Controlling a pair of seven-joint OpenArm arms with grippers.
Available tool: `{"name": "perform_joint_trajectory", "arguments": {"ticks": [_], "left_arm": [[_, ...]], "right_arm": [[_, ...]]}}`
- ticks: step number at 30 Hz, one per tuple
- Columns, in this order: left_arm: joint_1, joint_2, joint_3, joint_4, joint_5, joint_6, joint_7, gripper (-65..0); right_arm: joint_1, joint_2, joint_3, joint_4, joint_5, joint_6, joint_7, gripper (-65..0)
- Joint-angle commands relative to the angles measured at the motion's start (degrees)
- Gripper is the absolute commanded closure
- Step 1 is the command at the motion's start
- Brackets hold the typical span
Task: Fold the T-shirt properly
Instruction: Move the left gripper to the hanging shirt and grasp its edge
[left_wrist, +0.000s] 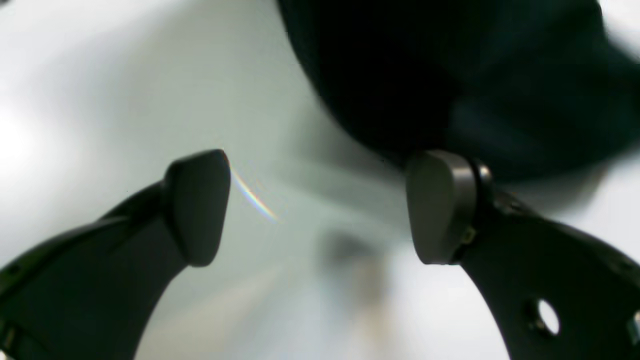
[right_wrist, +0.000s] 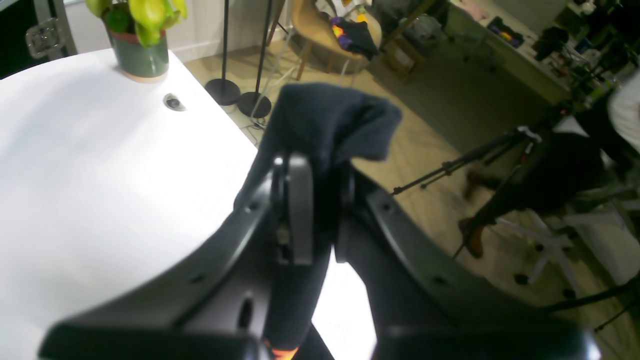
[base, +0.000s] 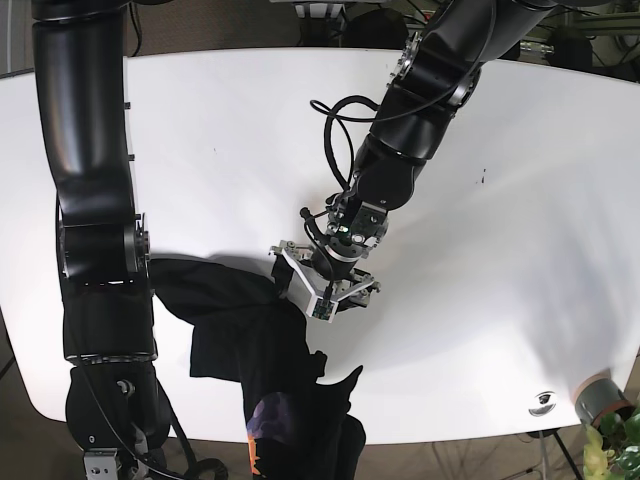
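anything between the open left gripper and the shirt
Nothing visible. The left gripper is open with only bare white table between its pads, and the dark shirt lies right at one fingertip. The right gripper already pinches the shirt.

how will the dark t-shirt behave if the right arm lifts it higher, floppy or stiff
Probably floppy: the T-shirt droops over the right gripper that pinches it. It looks light, since one thin pinch holds a fold up. The rest, lying rumpled on the white table, would likely trail and drag rather than rise flat.
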Motion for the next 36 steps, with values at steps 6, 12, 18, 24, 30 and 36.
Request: {"name": "perform_joint_trajectory", "arguments": {"ticks": [6, 12, 18, 24, 30, 36], "left_arm": [[-3.6, 1.16, 8.36, -0.98, -7.17, -0.56, -3.48, -52.1], [-3.69, 1.16, 9.86, -1.33, -9.02, -0.56, -3.65, -52.1], [-5.09, 1.16, 9.77, -1.94, -9.02, -0.29, -3.74, -51.7], [-7.73, 1.16, 10.03, -6.34, -9.1, -0.47, -3.83, -27.9], [-9.31, 1.16, 9.94, -7.83, -9.28, -0.47, -3.83, -4.9], [-8.96, 1.16, 9.68, -4.76, -12.36, -0.47, -3.83, 0.0]], "right_arm": [[2.77, 0.03, 0.49, 1.06, 0.79, -0.08, 2.01, -1.9], [2.77, -0.06, 0.4, 0.97, 0.79, -0.08, 2.01, -1.9], [2.77, 0.03, 0.4, 1.06, 0.79, -0.08, 2.01, -1.9], [2.77, 0.12, 0.57, 0.97, 0.88, -0.08, 2.01, -1.9], [2.77, 0.2, 0.57, 1.06, 0.88, -0.08, 1.92, -1.9], [2.77, 0.47, 0.66, 1.06, 0.88, -0.08, 1.92, -1.9]]}}
